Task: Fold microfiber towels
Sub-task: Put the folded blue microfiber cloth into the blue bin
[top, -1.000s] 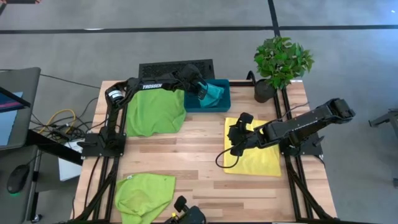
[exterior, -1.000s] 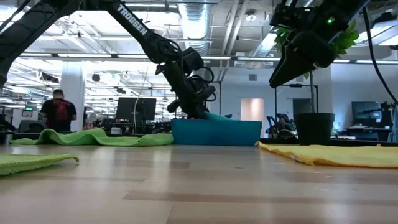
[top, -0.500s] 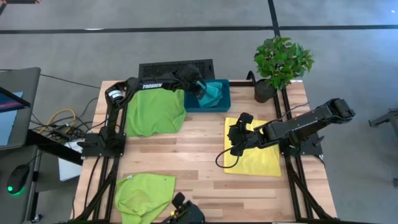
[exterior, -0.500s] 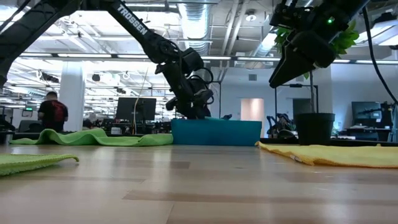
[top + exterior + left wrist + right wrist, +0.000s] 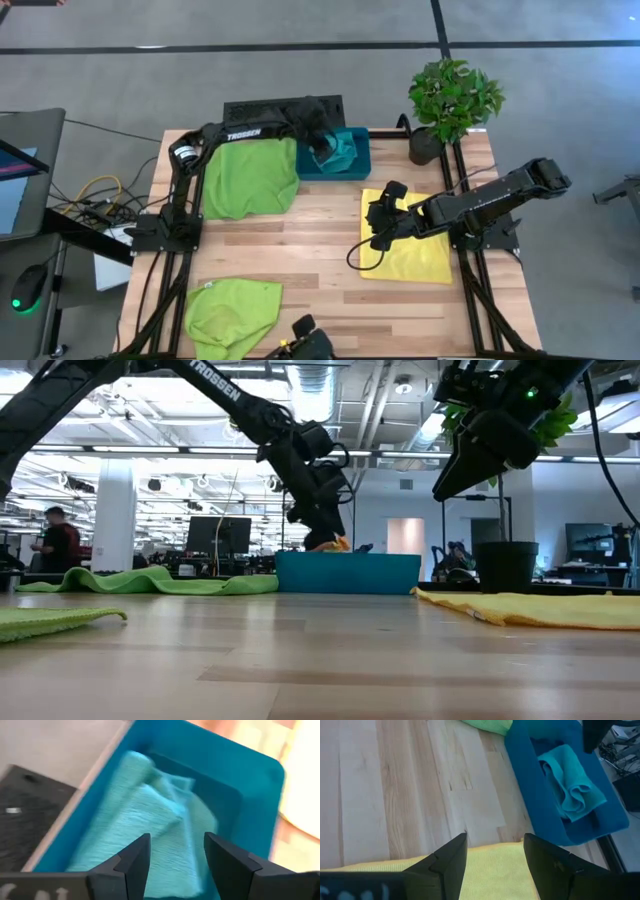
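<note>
Change since a second ago: our left gripper [image 5: 172, 865] has let go of the teal towel [image 5: 150, 825] and lifted clear of the teal bin [image 5: 357, 160]; nothing else has shifted.
Left jaws: released, empty, hanging above the bin.
Right jaws: our right gripper [image 5: 492, 865] hovers parted and empty over the yellow towel [image 5: 425, 255].
Teal towel: folded, lying loose inside the bin.
Other towels: one lime green towel [image 5: 248, 178] spread beside the bin, another lime green towel [image 5: 230, 310] crumpled at the near tabletop [image 5: 320, 245] edge, the yellow one flat.
Risk, bin: we judge the loose fold may spring open, since nothing presses it.
Risk, left arm: swinging low could drag the spread green towel.
Risk, right arm: a shallow pinch could bunch the yellow towel instead of lifting a corner.
</note>
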Tool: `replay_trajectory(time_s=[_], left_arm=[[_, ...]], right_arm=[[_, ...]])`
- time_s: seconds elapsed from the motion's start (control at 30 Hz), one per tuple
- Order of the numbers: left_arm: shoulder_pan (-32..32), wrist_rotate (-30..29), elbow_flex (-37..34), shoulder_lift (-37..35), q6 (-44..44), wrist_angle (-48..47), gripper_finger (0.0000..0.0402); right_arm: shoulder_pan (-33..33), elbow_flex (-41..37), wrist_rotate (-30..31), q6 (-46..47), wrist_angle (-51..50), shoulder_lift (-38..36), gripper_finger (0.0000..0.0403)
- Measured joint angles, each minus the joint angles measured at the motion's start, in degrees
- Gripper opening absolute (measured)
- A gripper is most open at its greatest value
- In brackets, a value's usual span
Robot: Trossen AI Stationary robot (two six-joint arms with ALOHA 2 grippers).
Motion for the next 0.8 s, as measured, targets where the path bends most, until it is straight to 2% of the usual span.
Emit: replay_trajectory(time_s=[0.33, 0.47, 0.53, 0.67, 0.8], left_arm=[[1.0, 2.8, -1.5, 0.2, -0.3, 0.0, 0.0179], [1.2, 4.0, -1.5, -0.6, -1.2, -0.7, 0.0179], [1.2, 4.0, -1.5, -1.4, -1.4, -1.4, 0.0179], [1.2, 3.8, -1.5, -3.1, 0.4, -5.3, 0.0179], [1.2, 3.6, -1.5, -5.8, 1.1, -8.0, 0.0179]], right_arm=[[-0.4, 0.0, 1.0, -1.5, 0.4, 0.0, 0.0221], [-4.9, 0.0, 1.8, -5.9, 4.9, 0.0, 0.0221], [-9.0, 0.0, -1.5, -8.4, 7.4, -0.4, 0.0221], [-19.0, 0.0, -13.4, -13.6, 13.0, -0.5, 0.0221], [-29.6, 2.8, -24.2, -14.4, 14.2, 0.3, 0.0221]])
